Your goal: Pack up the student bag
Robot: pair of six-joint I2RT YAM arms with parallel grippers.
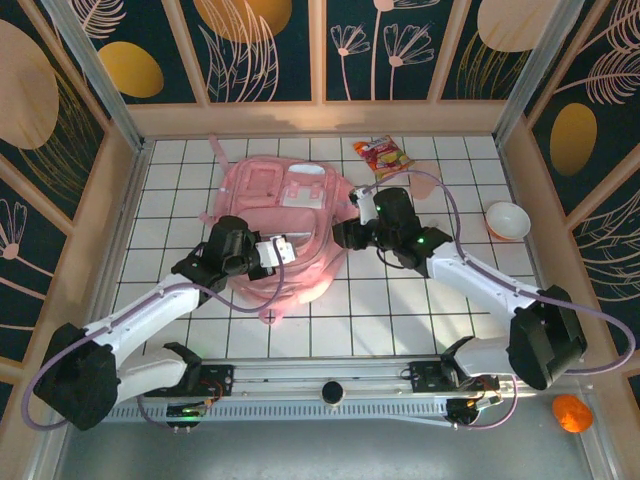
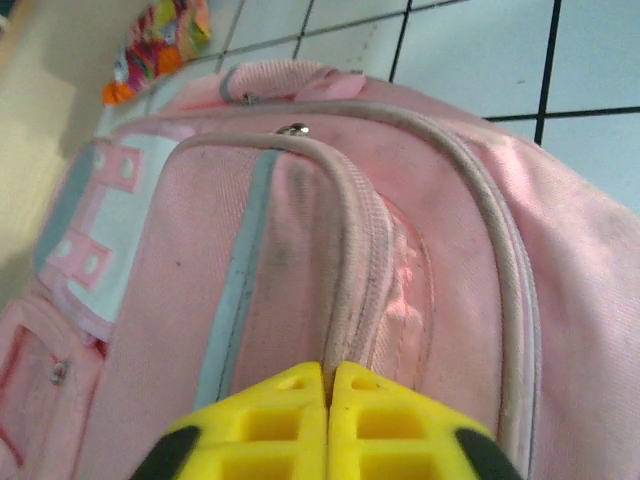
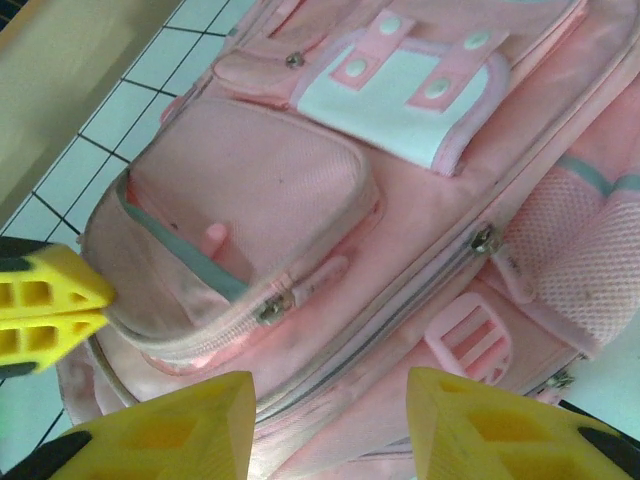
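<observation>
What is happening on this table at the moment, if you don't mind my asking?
Two robot arms are working on the student bag, which lies on the tiled table. The left gripper is shut right at the bag's zip seam; whether it pinches fabric is unclear. The right gripper is open above the zipped front pockets, holding nothing. A snack packet and a white bowl sit on the table, outside the bag.

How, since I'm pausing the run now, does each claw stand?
Left claw: shut, tips at the backpack.
Right claw: open over the backpack, holding nothing.
</observation>
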